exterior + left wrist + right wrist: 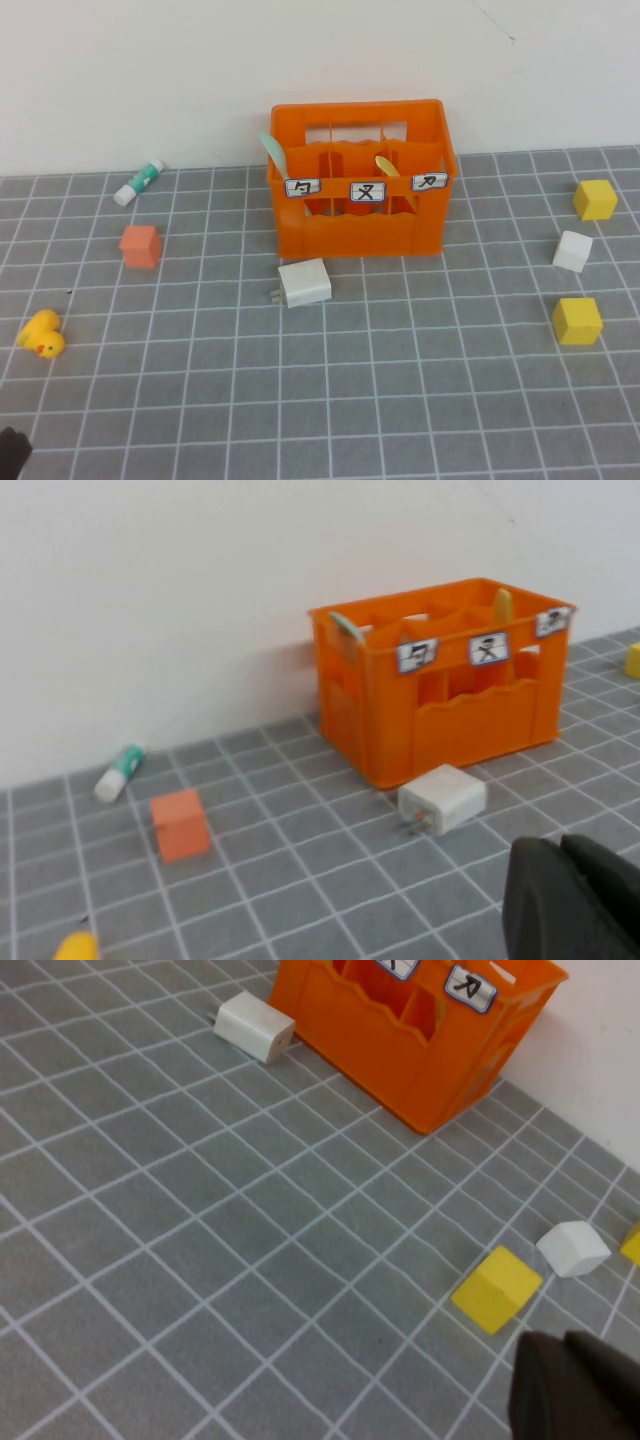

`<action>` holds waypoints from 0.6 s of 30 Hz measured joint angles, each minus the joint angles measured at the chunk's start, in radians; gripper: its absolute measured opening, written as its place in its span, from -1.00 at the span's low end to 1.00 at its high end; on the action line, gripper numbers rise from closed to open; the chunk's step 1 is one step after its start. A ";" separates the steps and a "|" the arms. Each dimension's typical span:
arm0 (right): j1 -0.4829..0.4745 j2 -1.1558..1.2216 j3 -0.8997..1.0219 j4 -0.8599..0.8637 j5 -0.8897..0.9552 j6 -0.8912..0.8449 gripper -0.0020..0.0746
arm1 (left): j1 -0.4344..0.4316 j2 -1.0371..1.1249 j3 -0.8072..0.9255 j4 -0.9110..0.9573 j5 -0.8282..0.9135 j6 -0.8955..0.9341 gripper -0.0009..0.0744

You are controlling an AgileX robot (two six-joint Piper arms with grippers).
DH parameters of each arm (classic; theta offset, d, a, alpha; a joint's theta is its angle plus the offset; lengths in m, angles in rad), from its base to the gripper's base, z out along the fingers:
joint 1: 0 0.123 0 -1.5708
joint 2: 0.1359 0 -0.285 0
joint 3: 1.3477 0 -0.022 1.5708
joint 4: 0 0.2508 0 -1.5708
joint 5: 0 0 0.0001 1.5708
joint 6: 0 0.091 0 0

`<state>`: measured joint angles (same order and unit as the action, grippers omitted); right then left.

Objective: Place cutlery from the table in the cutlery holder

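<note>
High view | spoon (271, 151) and knife (385, 165) stand upright inside crate (360, 235) | left gripper (575, 900) closed, empty, high at near-left | right gripper (580, 1385) closed, empty, near-right | crate lies ahead of both; no cutlery left on table (400, 400).

Crate labels (367, 192) — black characters, unreadable

**Clearances and Obstructions**

The near half of the desk (400, 420) is open grid and passable from either side. The cutlery holder (360, 225) stands against the back wall, blocking rear access. A white charger block (305, 283) lies just before its front left corner. On the left side, an orange cube (140, 246), a white-and-green tube (138, 182) and a yellow duck (42, 335) stand well apart. On the right side, two yellow cubes (577, 321) flank a white cube (572, 251). The spoon (272, 152) and knife (387, 166) project above the holder's left and right compartments; the middle one appears unobstructed.
</note>
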<state>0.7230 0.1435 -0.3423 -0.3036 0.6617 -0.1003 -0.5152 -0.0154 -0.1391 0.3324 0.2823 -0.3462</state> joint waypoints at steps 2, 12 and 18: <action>0.000 0.000 0.000 0.000 0.000 0.000 -0.95 | 0.042 0.000 0.000 -0.040 0.004 0.000 -0.98; 0.000 0.000 0.002 0.000 0.000 0.000 -0.95 | 0.377 0.000 0.085 -0.301 0.039 0.140 -0.98; 0.000 0.000 0.002 0.000 0.000 0.000 -0.95 | 0.445 0.000 0.160 -0.360 0.055 0.209 -0.98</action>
<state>0.7230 0.1435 -0.3404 -0.3036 0.6617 -0.1003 -0.0698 -0.0154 0.0207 -0.0274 0.3370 -0.1371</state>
